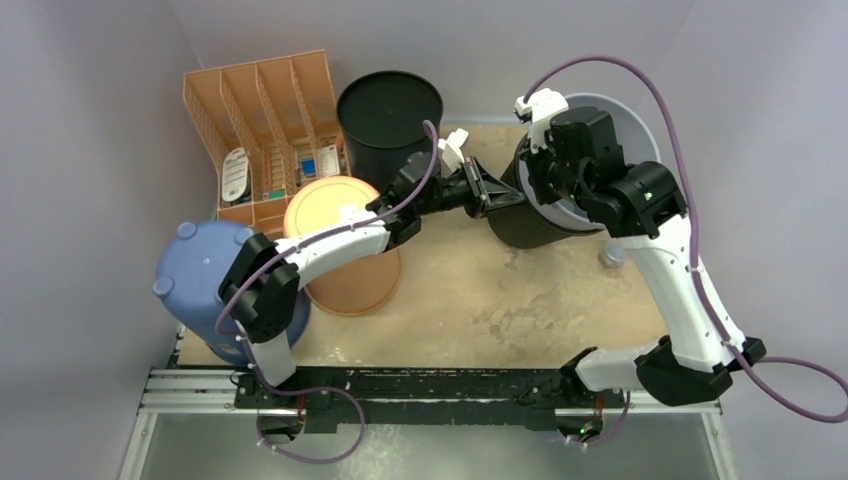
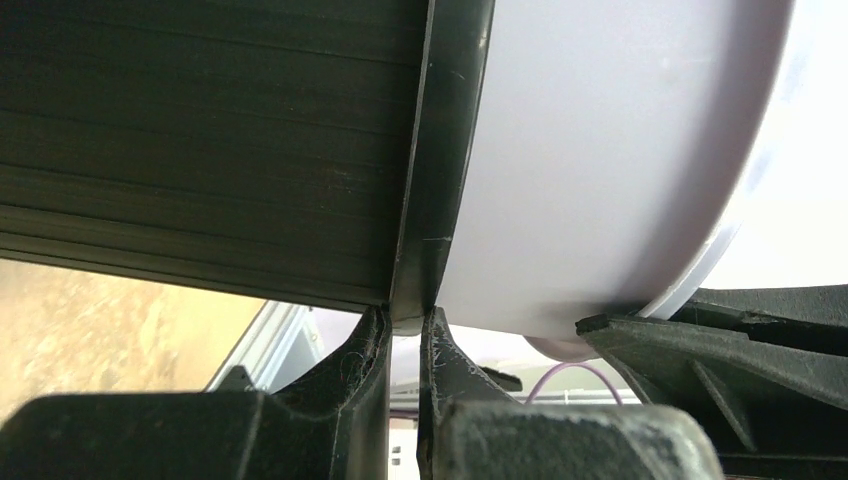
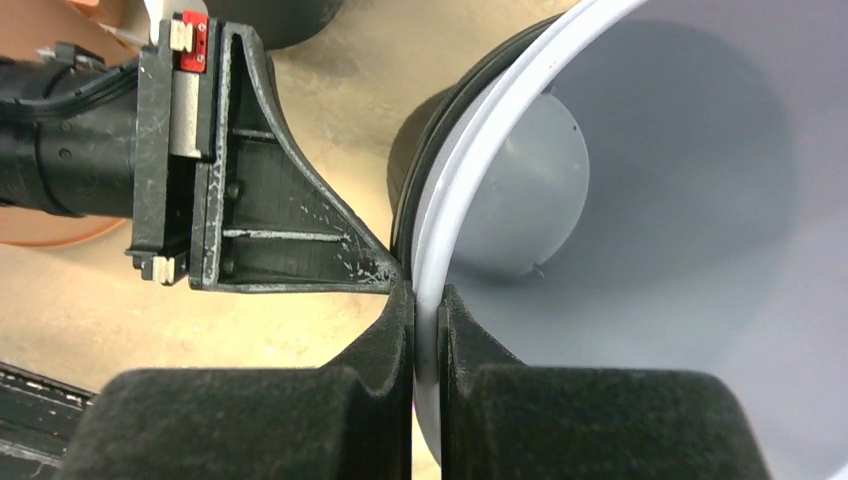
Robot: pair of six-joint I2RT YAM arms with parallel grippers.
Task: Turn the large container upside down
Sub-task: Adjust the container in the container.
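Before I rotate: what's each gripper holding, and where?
Both pinch the large container's rim: left gripper the black outer lip, right gripper the pale inner lip.

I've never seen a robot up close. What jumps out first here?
Both arms meet at the large container right of centre, tilted, dark outside, pale grey inside. The left gripper and right gripper each have jaws shut on its rim. An orange tub and a blue tub sit at the left.

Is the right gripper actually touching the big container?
Touching: the right wrist view shows the right gripper pinching the large container's pale rim, no gap.
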